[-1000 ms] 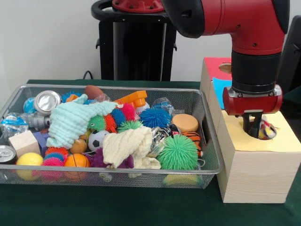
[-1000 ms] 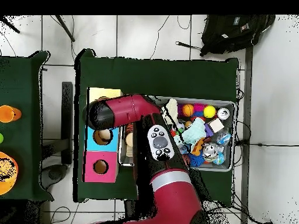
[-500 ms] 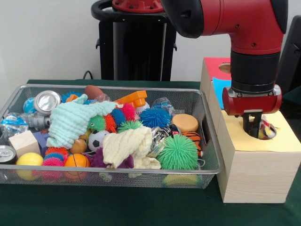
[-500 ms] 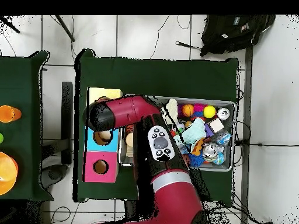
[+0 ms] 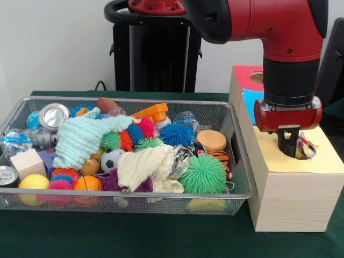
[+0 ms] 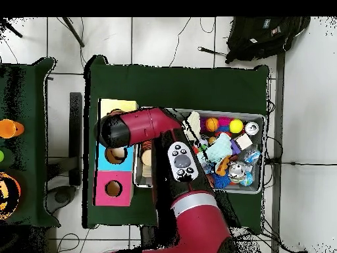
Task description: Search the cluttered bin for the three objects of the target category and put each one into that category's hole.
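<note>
My gripper (image 5: pixel 289 149) hangs over the hole in the yellow-topped wooden box (image 5: pixel 293 196), left of the bin. A small crumpled thing in white, red and yellow (image 5: pixel 306 148) sits at the hole's rim, against the gripper's left side; whether it is held is unclear. The wire bin (image 5: pixel 240 161) is packed with spiky rubber balls, smooth balls, cloths, cans and blocks. A green spiky ball (image 5: pixel 203 173) and a cream cloth (image 5: pixel 144 165) lie near its front. In the overhead view the red arm (image 6: pixel 135 126) covers the yellow box (image 6: pixel 118 105) and hides the gripper.
Behind the yellow section the box carries a blue section (image 6: pixel 105 158) and a pink section (image 6: pixel 103 190), each with a round hole. A mint cloth (image 5: pixel 83 137) lies at the bin's right. Orange things stand on a second table (image 6: pixel 13 171) to one side.
</note>
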### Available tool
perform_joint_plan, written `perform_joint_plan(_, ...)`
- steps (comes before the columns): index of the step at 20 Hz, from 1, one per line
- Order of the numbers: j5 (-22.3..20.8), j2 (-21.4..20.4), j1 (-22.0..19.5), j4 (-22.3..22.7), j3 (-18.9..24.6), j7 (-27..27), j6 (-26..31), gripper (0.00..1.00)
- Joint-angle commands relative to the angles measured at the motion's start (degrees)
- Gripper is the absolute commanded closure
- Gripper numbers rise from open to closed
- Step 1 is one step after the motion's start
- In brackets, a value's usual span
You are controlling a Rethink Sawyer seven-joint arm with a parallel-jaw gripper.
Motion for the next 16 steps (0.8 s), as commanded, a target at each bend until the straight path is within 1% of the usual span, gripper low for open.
perform_joint_plan(1, -3.40, 2.41, -4.58, 3.18, -3.52, -3.19, 7.11, 1.00)
perform_joint_plan(6, -1.78, -0.46, -3.99, 4.14, -3.22, -2.99, 10.85, 1.00)
perform_joint_plan(16, 0.14, -3.73, -4.76, 5.13, -1.87, -3.85, 15.29, 1.00)
